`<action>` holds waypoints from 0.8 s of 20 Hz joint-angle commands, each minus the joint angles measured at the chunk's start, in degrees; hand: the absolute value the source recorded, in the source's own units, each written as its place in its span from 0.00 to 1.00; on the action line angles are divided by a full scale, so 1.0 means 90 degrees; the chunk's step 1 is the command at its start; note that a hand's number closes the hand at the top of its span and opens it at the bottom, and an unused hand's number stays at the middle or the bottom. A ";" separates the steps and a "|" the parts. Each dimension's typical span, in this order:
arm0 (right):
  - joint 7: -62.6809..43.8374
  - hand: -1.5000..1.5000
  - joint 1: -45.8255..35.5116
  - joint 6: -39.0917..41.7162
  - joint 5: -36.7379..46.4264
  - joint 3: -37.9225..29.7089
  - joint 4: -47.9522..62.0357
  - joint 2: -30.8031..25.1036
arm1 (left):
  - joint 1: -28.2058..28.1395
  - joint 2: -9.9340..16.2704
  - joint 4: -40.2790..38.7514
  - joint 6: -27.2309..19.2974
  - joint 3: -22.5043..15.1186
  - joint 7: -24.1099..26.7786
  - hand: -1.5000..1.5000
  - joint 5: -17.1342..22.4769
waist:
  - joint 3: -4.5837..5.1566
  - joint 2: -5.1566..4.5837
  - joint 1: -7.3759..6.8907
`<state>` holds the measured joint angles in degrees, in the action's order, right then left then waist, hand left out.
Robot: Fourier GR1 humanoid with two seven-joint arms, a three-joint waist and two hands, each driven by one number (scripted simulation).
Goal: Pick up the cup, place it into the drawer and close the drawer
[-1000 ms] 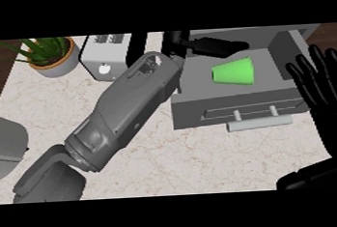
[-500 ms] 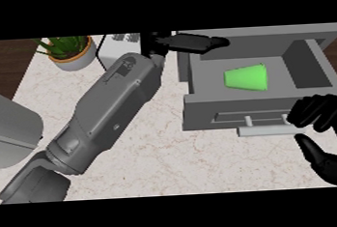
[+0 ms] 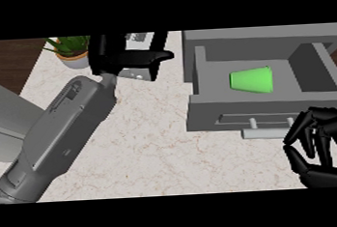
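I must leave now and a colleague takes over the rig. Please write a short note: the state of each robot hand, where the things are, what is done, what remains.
Left robot hand: at the counter's far side beside the potted plant, fingers straight, holding nothing.
Right robot hand: fingers curled, holding nothing, just right of the drawer handle; contact with it cannot be told.
Green cup: lying on its side inside the open drawer.
Done: the cup is in the drawer.
Left: push the drawer shut, probably with the right robot hand.
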<state>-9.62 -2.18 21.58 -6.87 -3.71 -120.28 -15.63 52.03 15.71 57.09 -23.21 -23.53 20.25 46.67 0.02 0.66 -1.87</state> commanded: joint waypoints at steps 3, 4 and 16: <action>-0.0156 1.00 -0.0008 -0.0199 0.0867 0.0527 0.0119 0.0194 | -0.1653 0.1095 0.1693 0.0265 0.0287 -0.0297 0.00 0.0135 | 0.0001 -0.0024 -0.0007; 0.0029 1.00 -0.0019 -0.0125 0.0940 0.0355 0.0428 0.0089 | -0.2087 0.0792 0.1938 0.0121 0.0108 -0.0066 0.00 -0.0006 | -0.0002 -0.0039 0.0043; 0.1479 1.00 -0.0526 -0.0470 0.4352 0.1750 0.1851 -0.0519 | -0.3629 0.1684 0.2969 0.1063 0.0780 -0.0123 0.00 0.0247 | -0.0002 -0.0077 0.0060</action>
<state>1.76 -4.61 18.64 24.63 8.43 -108.61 -19.43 23.43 29.02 82.03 -16.49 -18.38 18.91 48.31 0.00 0.09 -1.70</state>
